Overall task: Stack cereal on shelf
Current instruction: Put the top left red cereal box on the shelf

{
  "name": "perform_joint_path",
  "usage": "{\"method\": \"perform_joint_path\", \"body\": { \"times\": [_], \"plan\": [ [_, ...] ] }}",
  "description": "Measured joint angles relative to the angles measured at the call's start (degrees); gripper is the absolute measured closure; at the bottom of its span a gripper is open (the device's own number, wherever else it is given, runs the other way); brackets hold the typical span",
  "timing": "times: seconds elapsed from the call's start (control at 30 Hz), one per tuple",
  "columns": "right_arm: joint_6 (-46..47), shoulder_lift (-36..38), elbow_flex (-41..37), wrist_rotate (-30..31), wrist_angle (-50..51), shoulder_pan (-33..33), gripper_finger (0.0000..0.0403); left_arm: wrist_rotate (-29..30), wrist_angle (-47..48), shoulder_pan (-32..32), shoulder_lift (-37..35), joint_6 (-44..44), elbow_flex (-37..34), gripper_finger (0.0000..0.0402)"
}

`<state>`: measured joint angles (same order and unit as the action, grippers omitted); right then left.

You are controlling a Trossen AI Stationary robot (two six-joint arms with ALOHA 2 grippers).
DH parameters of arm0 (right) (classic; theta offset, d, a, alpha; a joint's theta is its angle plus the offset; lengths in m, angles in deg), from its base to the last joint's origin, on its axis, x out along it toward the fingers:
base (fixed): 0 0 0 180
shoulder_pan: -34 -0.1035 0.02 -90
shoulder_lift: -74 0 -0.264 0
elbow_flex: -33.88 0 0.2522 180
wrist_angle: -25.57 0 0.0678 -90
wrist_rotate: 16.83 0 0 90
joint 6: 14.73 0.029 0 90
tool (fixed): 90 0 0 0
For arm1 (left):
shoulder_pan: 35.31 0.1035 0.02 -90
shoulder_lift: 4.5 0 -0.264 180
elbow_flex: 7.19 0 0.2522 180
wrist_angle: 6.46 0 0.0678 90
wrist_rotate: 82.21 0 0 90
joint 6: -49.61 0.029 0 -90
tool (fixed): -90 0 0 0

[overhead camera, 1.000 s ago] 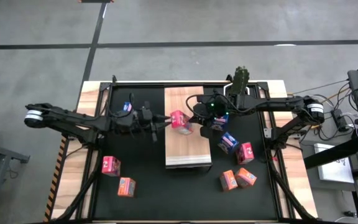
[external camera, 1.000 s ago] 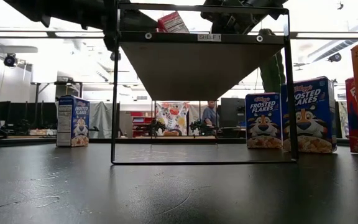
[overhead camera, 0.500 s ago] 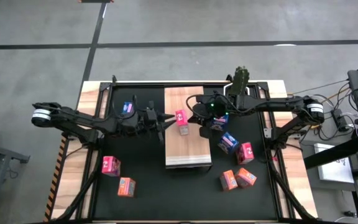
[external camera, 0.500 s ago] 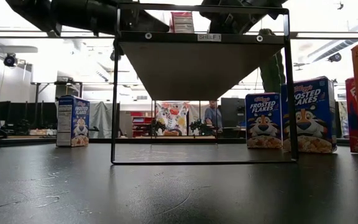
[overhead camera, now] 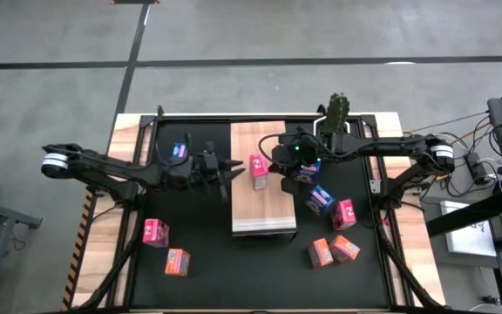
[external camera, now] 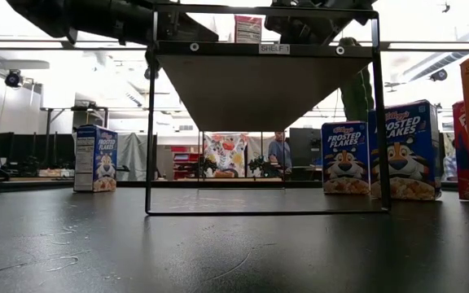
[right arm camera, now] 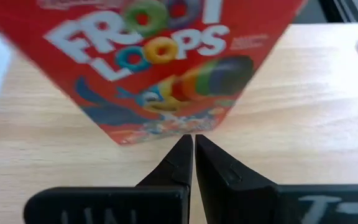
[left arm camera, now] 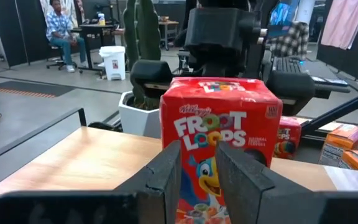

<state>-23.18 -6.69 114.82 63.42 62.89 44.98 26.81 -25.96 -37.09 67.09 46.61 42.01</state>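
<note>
A red Froot Loops cereal box (overhead camera: 258,167) stands upright on the light wood shelf (overhead camera: 264,214), which the low view shows raised on a black frame (external camera: 259,81). My left gripper (overhead camera: 230,167) is level at the shelf's left edge, a little short of the box. Its fingers are a narrow gap apart and empty, and they point at the box's printed face (left arm camera: 219,143). My right gripper (overhead camera: 279,166) is shut and stands on the box's right side, its tips at the bottom edge of the box's other printed face (right arm camera: 166,118). My right gripper's shut fingertips (right arm camera: 185,152) come slanting down from the table's right side to the bottom edge of the box's printed face (right arm camera: 179,132). I cannot tell whether they touch it. The box stands on the shelf by its base.
More cereal boxes lie on the black mat: a blue one (overhead camera: 179,150), a pink one (overhead camera: 155,231) and an orange one (overhead camera: 177,261) to the left, and several (overhead camera: 331,228) to the right of the shelf. A potted cactus (overhead camera: 338,109) stands behind my right arm.
The red box, tilted between my two grippers a second ago, has come upright on the shelf and shifted a little toward the table's right edge.
</note>
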Motion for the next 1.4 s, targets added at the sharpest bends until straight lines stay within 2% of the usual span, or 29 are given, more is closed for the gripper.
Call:
{"method": "perform_joint_path", "body": {
  "times": [0.23, 0.4, 0.6, 0.77, 0.97, 1.07, 1.4],
  "plan": [
    [0.56, 0.12, 0.02, 0.85, 1.84, 0.0, 0.0394, -0.03, 9.58, -0.82, -5.34, 0.65, 0.0, 0.0318],
    [-0.18, 0.56, 0.07, 0.94, 0.8, -0.6, 0.0394, -0.05, 12.27, -2.6, -8.01, 2.2, 0.0, 0.0318],
    [-1.23, -0.78, -0.15, 0.87, -3.05, -2.65, 0.0394, -0.08, 13.09, -3.69, -8.05, 3.17, 0.0, 0.0318],
    [-1.27, -0.16, -0.17, 1.11, -2.91, -3.23, 0.0394, -0.07, 13.95, -3.67, -5.53, 2.9, 0.0, 0.0318],
    [-1.09, 3.29, -0.17, 5.83, -1.14, -3.23, 0.0394, -0.01, 10.77, -3.48, -0.99, 4.96, 0.04, 0.0318],
    [-1.13, 5.28, -0.17, 5.94, -0.9, -3.4, 0.0394, 0.01, 7.67, -3.07, 1.71, 5.9, 0.61, 0.0318],
    [-2.13, 8.76, -0.17, 5.93, -1.01, -5.85, 0.0394, 0.08, 7.48, -0.51, 11.01, 7.02, 6.02, 0.0318]
  ]
}}
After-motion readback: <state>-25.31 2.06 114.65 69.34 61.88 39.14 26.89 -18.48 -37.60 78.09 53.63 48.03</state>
